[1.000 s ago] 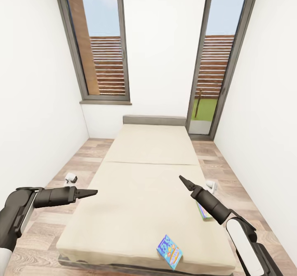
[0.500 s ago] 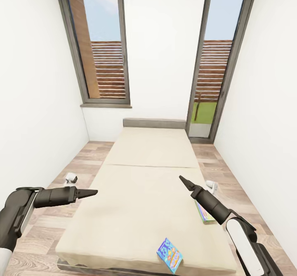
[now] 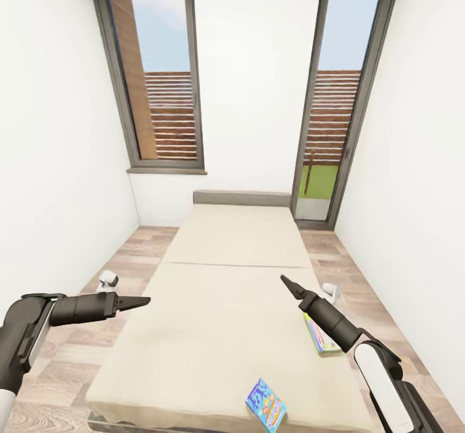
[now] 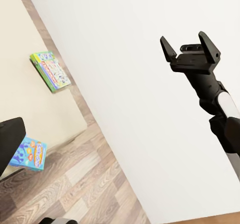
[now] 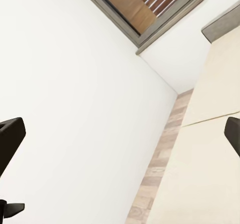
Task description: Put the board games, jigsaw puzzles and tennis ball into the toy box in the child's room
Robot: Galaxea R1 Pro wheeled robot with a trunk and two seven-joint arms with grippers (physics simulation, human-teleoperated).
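The bed (image 3: 232,271) with its beige mattress and grey headboard stretches away in front of me. A blue and orange board game (image 3: 266,406) lies flat near the bed's foot edge, also seen as the blue board game (image 4: 27,154). A green-edged board game (image 3: 321,337) lies at the bed's right side, partly behind my right forearm, and shows whole in the left wrist view (image 4: 51,72). My left gripper (image 3: 143,302) hovers over the bed's left edge, its jaws apart and empty. My right gripper (image 3: 285,280) (image 4: 188,39) hangs above the mattress, open, holding nothing.
White walls close in on both sides, with narrow strips of wood floor (image 3: 71,342) beside the bed. A tall window (image 3: 158,77) and a glass door (image 3: 339,97) fill the far wall. Small white parts of my own arms show at left (image 3: 108,282) and right (image 3: 330,290).
The whole picture has shifted: the camera has tilted up, so the bed sits lower. More of the green-edged game shows. Both arms keep their pose.
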